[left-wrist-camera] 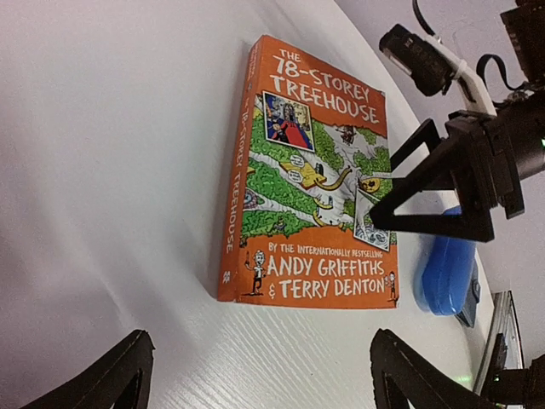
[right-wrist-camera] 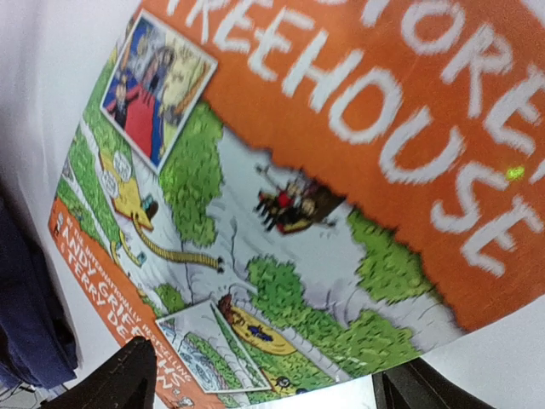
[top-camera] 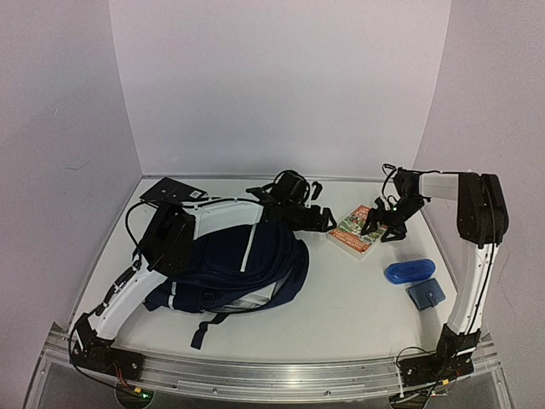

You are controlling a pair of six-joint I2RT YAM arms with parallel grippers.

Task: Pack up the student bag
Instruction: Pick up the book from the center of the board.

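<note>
**Figure.** The student bag (top-camera: 243,260), navy with white stripes, lies slumped on the left half of the table (top-camera: 358,311), one strap trailing toward the near edge. The left arm crosses over it, hiding much of its far side. Its opening cannot be made out. A sliver of its dark fabric shows at the left edge of the right wrist view.

Just right of the bag lies an orange paperback (top-camera: 353,230), cover up. Its title is legible in the left wrist view (left-wrist-camera: 311,170). The right wrist view crops it to part of the cover (right-wrist-camera: 298,213).

The left gripper (top-camera: 328,221) hovers between bag and book, its fingers spread wide and holding nothing (left-wrist-camera: 255,383). The right gripper (top-camera: 379,230) is poised over the book's right side, jaws apart and empty (right-wrist-camera: 272,388). Whether a fingertip touches the cover cannot be told.

Further right lie a blue pouch (top-camera: 409,271), partly hidden behind the right gripper in the left wrist view (left-wrist-camera: 447,268), and a small blue-grey square item (top-camera: 425,294).
</note>
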